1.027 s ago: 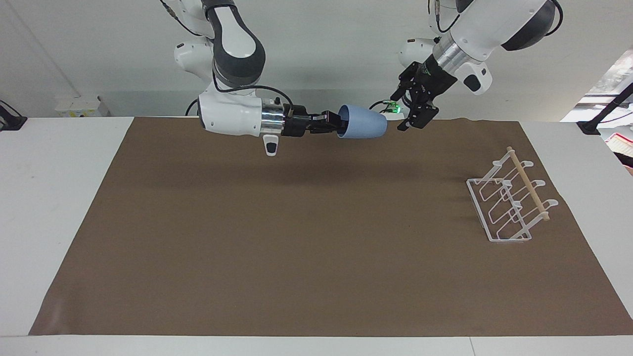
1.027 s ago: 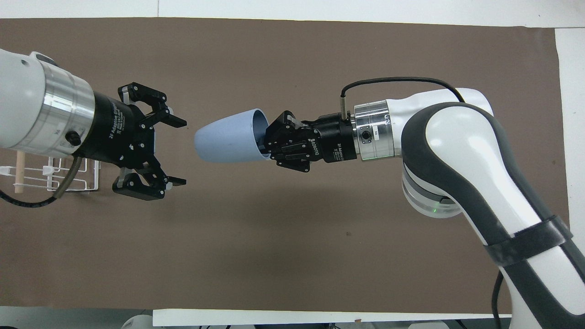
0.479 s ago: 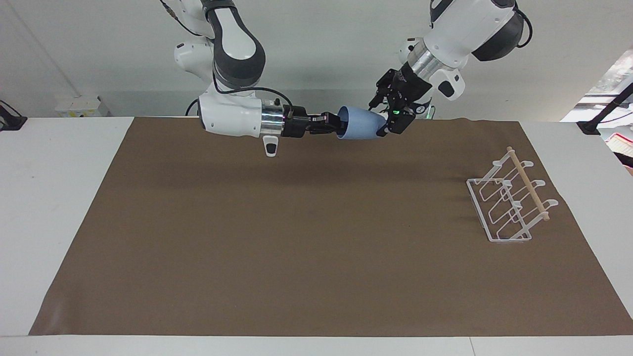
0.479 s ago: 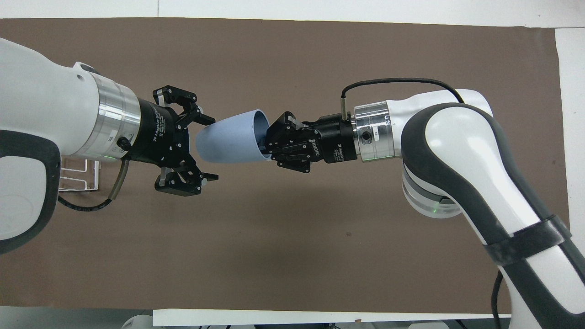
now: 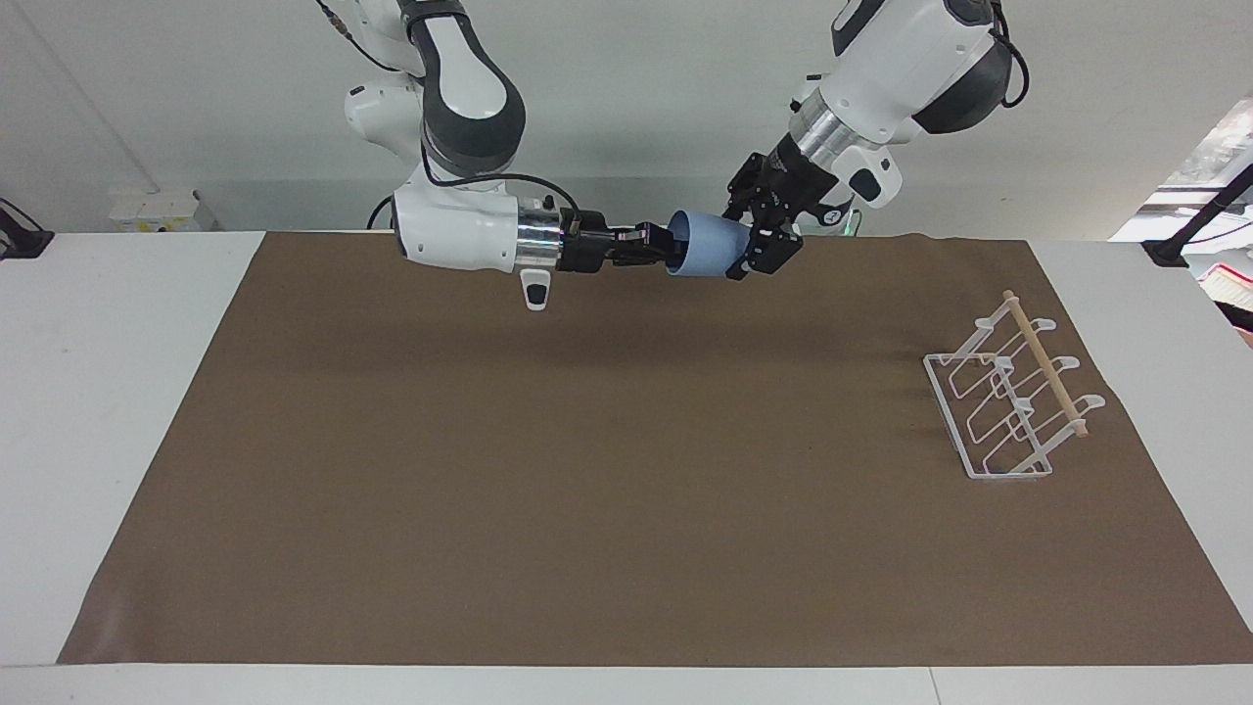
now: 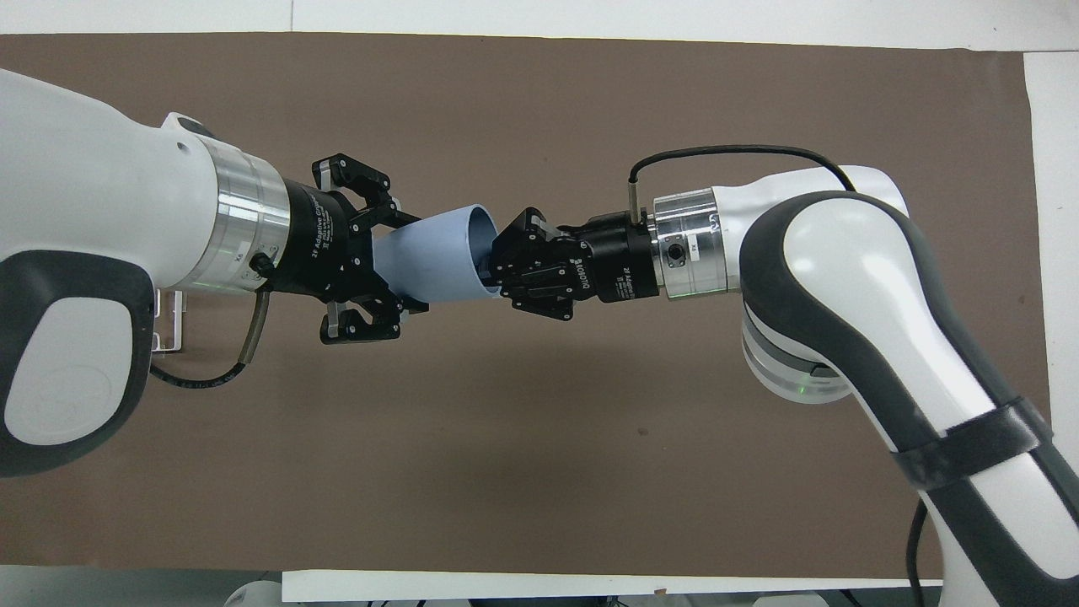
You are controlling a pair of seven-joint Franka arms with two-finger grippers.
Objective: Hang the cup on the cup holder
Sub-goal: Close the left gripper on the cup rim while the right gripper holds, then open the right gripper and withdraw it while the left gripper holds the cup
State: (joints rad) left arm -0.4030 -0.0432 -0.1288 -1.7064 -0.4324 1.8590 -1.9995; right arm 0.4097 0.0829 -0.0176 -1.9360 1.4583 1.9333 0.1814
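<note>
The cup [image 5: 707, 255], smooth light-blue plastic, hangs on its side over the brown mat [image 5: 626, 470] covering the white table [image 5: 117, 392], base toward the left arm. The right gripper [image 5: 658, 247] pinches its rim; the left gripper [image 5: 756, 245] straddles its base, fingers spread. The white wire cup holder [image 5: 1008, 401] with a wooden dowel stands at the left arm's end.

A white tabletop [image 5: 117, 411] carried a broad brown mat [image 5: 607, 470] that covered most of it. A plain white wall [image 5: 636, 88] rose at the robots' end. A small white box [image 5: 157, 211] sat against the wall. Light fell evenly, throwing soft shadows on the mat.
</note>
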